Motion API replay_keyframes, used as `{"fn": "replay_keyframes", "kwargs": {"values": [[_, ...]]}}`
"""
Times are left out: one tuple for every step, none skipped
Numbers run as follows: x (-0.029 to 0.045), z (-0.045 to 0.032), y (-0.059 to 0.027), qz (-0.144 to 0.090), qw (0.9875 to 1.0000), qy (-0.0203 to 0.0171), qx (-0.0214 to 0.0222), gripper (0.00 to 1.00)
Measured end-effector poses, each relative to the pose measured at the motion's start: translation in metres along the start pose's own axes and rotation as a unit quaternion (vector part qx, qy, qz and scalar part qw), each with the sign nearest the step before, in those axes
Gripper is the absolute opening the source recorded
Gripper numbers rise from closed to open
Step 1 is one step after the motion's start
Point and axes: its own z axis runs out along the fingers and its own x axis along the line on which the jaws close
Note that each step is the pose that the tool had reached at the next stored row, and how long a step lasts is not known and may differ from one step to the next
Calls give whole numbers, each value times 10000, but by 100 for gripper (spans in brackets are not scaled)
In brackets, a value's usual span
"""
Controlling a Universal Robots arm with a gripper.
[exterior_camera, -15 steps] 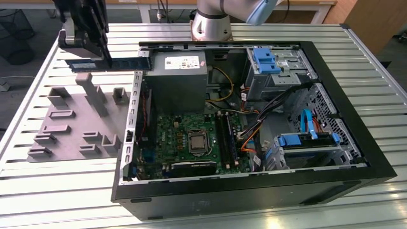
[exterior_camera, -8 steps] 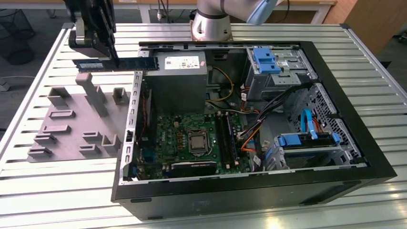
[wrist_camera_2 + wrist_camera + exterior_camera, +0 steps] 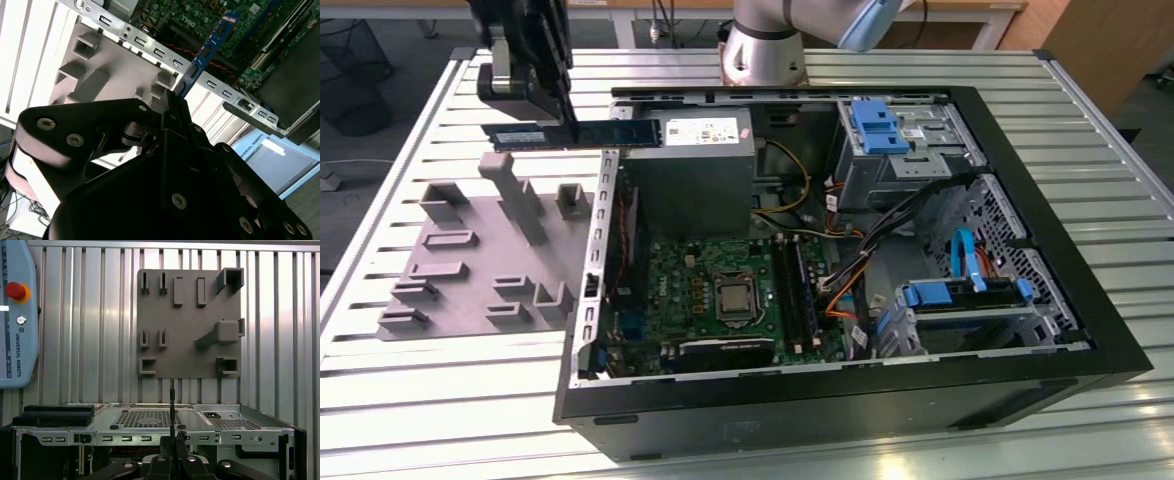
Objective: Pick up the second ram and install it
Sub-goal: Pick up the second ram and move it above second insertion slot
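Observation:
The second ram (image 3: 547,134) is a slim blue stick with black chips, held level in the air. My black gripper (image 3: 567,122) is shut on it near its middle. It hangs over the far end of the grey holder tray (image 3: 467,260), and one end of the stick reaches the open computer case's wall (image 3: 603,230). In the second wrist view the ram (image 3: 210,47) sticks out from between the gripper (image 3: 172,102) fingers toward the green motherboard (image 3: 200,15). In the first wrist view the ram (image 3: 171,405) is seen edge-on above the gripper (image 3: 172,452). The long black slots (image 3: 794,290) lie on the motherboard (image 3: 707,290).
The open case (image 3: 1067,300) lies on a slatted metal table (image 3: 427,390). Inside it are a grey power-supply box (image 3: 694,150), blue drive brackets (image 3: 874,125) and loose cables (image 3: 847,290). A teach pendant (image 3: 15,315) lies on the table beside the tray (image 3: 185,320).

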Motion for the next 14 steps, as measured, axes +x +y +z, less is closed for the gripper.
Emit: {"fn": "replay_keyframes", "kwargs": {"values": [[0,0,-6,0,10000,0,0,14],[0,0,-13,0,10000,0,0,14],[0,0,-21,0,10000,0,0,14],[0,0,-28,0,10000,0,0,14],[0,0,-35,0,10000,0,0,14],[0,0,-42,0,10000,0,0,14],[0,-1,-48,0,10000,0,0,14],[0,-1,-54,0,10000,0,0,14],[0,0,-61,0,10000,0,0,14],[0,0,-67,0,10000,0,0,14],[0,-1,-73,0,10000,0,0,14],[-1,-1,-79,0,10000,0,0,14],[-1,-1,-85,0,10000,0,0,14],[0,-1,-91,0,10000,0,0,14]]}}
